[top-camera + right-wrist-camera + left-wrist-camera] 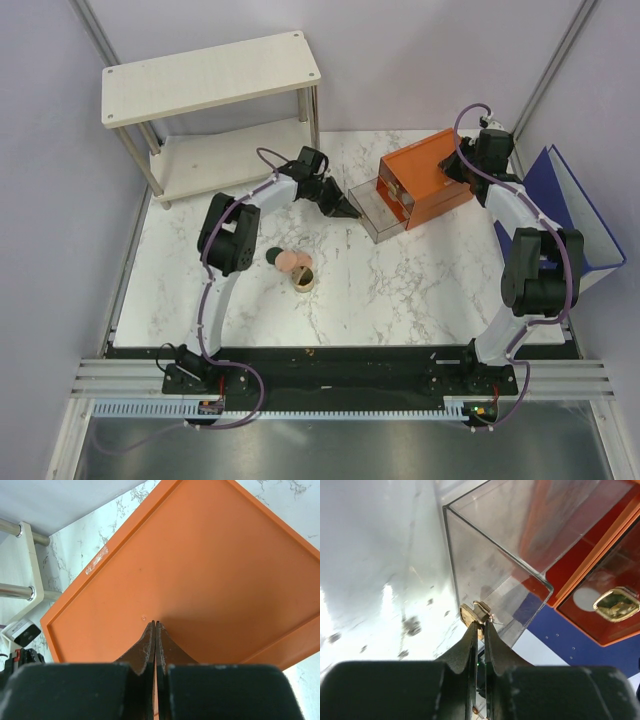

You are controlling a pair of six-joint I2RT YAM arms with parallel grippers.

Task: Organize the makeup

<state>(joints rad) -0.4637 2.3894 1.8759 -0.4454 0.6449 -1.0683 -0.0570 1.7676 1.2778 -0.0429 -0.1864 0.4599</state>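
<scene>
The makeup lies left of centre on the marble table: a dark green disc (273, 257), peach-pink discs (291, 262) and a gold-rimmed round jar (305, 279). The tubes are out of view. My left gripper (349, 210) (482, 626) is shut on the small gold handle (474, 614) of the clear drawer (377, 213) (495, 555), which stands pulled out of the orange drawer box (425, 178). My right gripper (458, 172) (155, 623) is shut and empty, its tips resting on the orange box's top (200, 570).
A white two-tier shelf (210, 80) stands at the back left. A blue open box stands at the right edge. A second drawer with a gold knob (616, 604) sits shut in the orange box.
</scene>
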